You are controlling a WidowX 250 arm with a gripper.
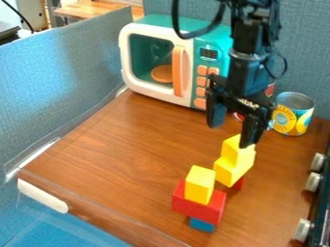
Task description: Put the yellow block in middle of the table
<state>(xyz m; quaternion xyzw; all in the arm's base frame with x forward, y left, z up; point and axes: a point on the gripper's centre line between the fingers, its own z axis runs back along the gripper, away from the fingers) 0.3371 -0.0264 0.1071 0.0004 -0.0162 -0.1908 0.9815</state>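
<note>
Near the camera side of the desk (132, 149), right of centre in view: two candidates for the task. First, a yellow block (199, 185) on a red block (195, 205), with a blue block (201, 225) beneath. Second, just behind and to the right, a stepped yellow form (230, 170), possibly two blocks, above a patch of red (239, 184). Intended piece uncertain; likelier the second, judging by the gripper (230, 134) close above.

Progress: early, apparently. Done: gripper near the yellow, at most. Outstanding: grasp, lift, carriage to the desk's middle, release.

Appearance: bright yellow, plain, straight-edged. Nearer block upright, taller than wide, paler on top. Rear form in two levels, with the higher part toward the back.

Fingers: parted, no block held; one tip right by the rear form's top, contact impossible to tell. Farther out: tin can (294, 114) at far right; toy microwave (209, 53) at the back.
</note>
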